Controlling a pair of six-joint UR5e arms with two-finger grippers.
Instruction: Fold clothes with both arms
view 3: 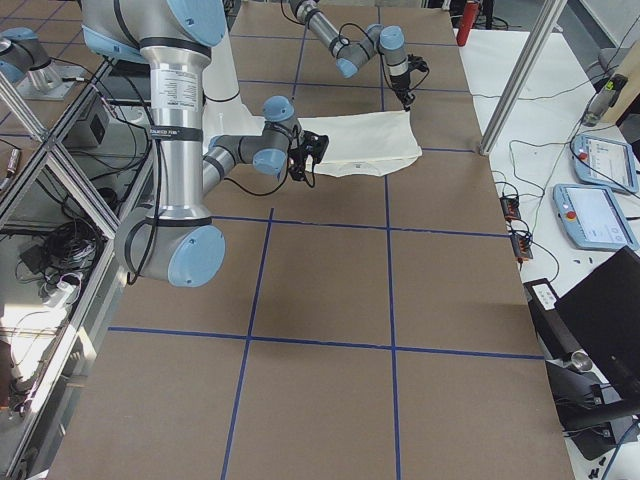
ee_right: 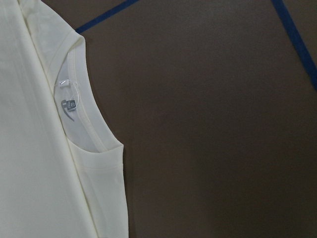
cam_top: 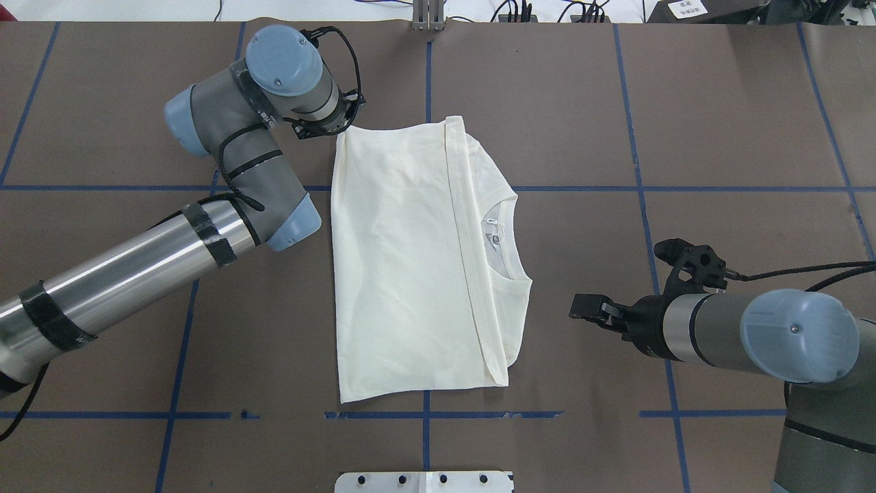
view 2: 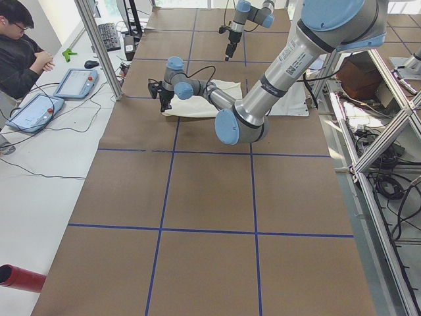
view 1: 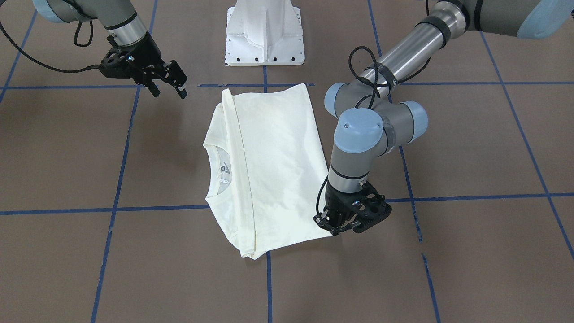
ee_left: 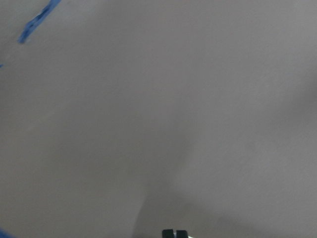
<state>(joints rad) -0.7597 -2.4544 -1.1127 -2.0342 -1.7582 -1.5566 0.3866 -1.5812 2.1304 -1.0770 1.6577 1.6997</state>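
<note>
Cream tee [cam_top: 404, 260] lies folded flat, plain side up.

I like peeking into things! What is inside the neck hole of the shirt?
Inside the neck hole of the shirt you can see a small grey printed label and a tiny clear tag. The folded-over flap covers the rest of the hole, so anything there is hidden.

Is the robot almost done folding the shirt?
About halfway, I'd guess. Done: the shirt lies folded into a flat rectangle, no sleeves showing, collar peeking out. In hand: the left gripper is down at a far corner; whether it grips is unclear. The right gripper hovers open, apart, on the collar side. Left: likely another fold.
</note>
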